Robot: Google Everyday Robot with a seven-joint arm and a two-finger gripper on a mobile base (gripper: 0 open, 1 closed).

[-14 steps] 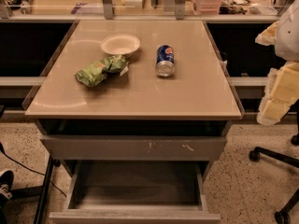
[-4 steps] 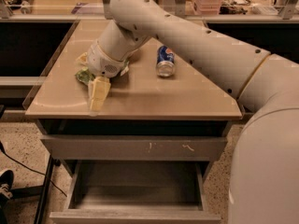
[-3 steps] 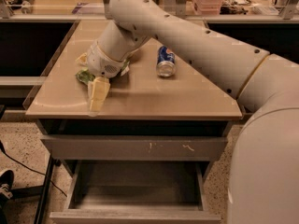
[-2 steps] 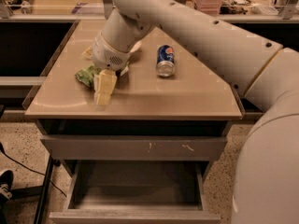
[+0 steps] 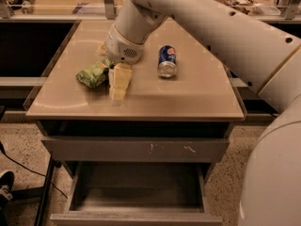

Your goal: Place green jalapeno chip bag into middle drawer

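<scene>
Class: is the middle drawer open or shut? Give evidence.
Open: the middle drawer is pulled out, tray exposed. The gripper is at the tabletop beside the green jalapeno chip bag.

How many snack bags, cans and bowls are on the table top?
Green jalapeno chip bag: 1
Blue soda can: 1
White bowl: 1, mostly hidden behind the arm
Total: 3
The gripper is low over the table, next to the chip bag, on the can's side.
</scene>
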